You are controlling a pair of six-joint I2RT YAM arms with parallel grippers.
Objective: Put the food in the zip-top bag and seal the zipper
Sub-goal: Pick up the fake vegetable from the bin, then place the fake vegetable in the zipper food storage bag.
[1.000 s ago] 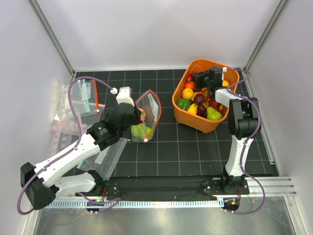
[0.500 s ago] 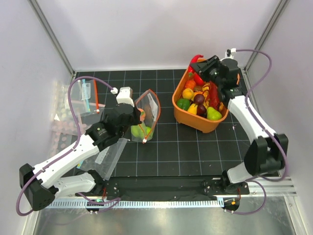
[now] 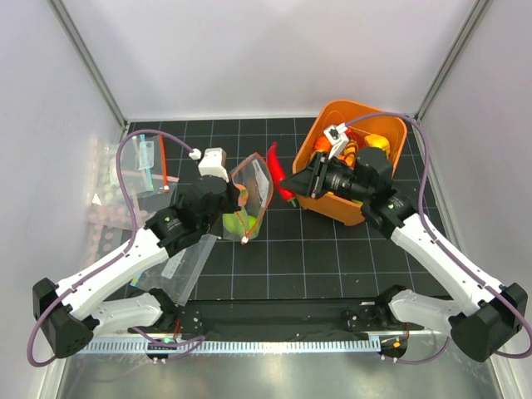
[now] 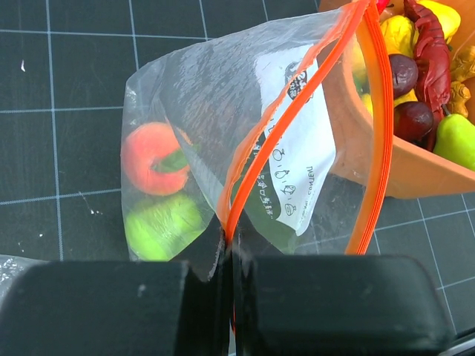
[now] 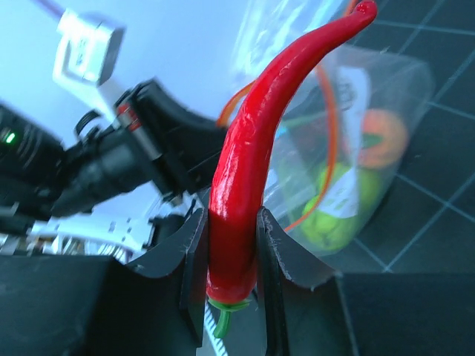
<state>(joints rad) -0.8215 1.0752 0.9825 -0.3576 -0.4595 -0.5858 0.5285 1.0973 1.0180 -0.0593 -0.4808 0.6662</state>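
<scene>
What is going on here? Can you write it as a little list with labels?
Left hand: shut, pinching the zipper
Bag: clear, mouth open, held up beside the orange bin
Zipper: orange-red, not sealed
In the bag: a peach and a green fruit
Right hand: shut on a red pepper, pointing it at the bag's mouth
Orange bin: more toy food inside

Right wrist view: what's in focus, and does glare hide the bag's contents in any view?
Right wrist: chili sharp, bag and left arm behind it soft. Left wrist: bag crisp, mild sheen, peach and green fruit readable. Top: even light, no glare, bag small.
</scene>
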